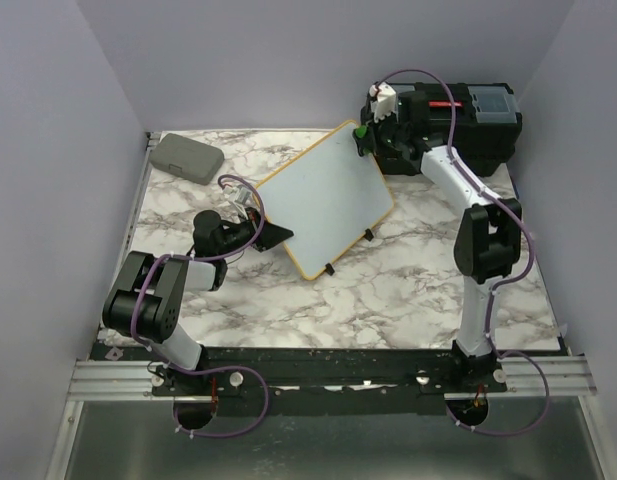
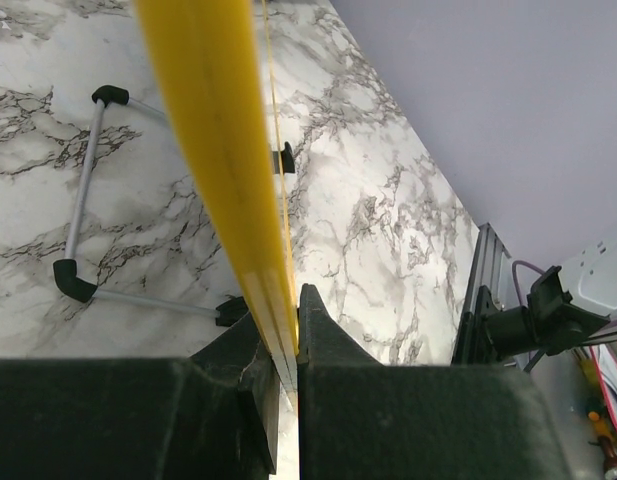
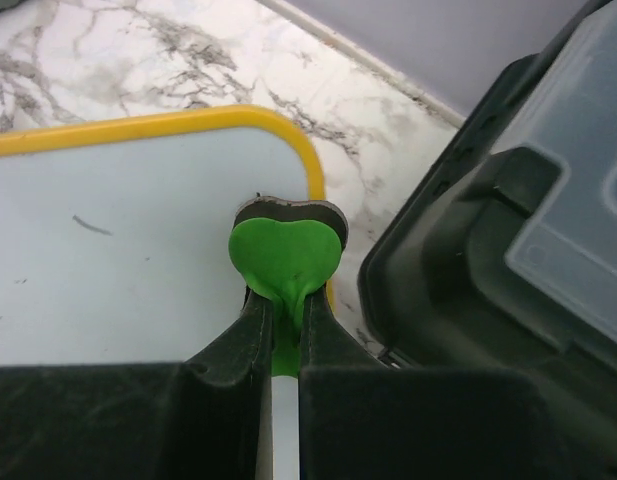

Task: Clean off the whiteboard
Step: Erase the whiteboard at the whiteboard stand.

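Nearest me, my left hand (image 2: 293,320) is pressed together on the whiteboard (image 1: 328,200), pinching its yellow frame at the near-left edge. The board stands tilted on its wire stand (image 2: 83,200) in the middle of the marble table (image 1: 388,290). Further out, my right hand (image 3: 286,300) is nipped tight on the stem of a green heart-shaped eraser (image 3: 286,255), and the heart sits at the board's far corner, against the white face as far as I can tell. One faint mark (image 3: 91,225) shows beside it. Just behind stands a black toolbox (image 1: 468,120), with a grey case (image 1: 186,157) at the far left
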Controlling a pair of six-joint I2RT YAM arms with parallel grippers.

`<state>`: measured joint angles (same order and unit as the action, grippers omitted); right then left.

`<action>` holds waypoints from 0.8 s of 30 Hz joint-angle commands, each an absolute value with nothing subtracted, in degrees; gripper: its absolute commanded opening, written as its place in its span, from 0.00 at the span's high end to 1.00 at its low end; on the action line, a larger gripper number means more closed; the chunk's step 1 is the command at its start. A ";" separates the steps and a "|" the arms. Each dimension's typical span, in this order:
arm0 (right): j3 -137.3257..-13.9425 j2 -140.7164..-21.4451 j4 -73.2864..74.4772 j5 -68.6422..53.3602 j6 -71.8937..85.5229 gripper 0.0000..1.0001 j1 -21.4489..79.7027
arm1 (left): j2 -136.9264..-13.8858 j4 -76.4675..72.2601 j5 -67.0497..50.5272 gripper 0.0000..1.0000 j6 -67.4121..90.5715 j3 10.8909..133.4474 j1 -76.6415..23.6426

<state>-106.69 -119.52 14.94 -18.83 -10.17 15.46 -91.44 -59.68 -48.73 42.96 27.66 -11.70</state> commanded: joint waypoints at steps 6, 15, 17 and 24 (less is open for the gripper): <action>-97.79 -114.68 19.31 -26.26 -12.92 0.99 25.80 | -90.92 -60.05 -56.38 1.00 40.92 28.44 -13.18; -97.21 -113.10 21.00 -22.36 -12.11 0.99 36.56 | -90.53 -59.98 -56.34 1.00 40.98 28.34 -13.18; -97.21 -113.38 20.86 -19.35 -12.11 0.99 36.54 | -90.48 -59.93 -56.34 1.00 40.95 28.27 -13.18; -100.47 -115.40 19.77 -13.45 -10.44 0.99 27.98 | -90.24 -59.89 -56.33 1.00 40.60 27.79 -13.18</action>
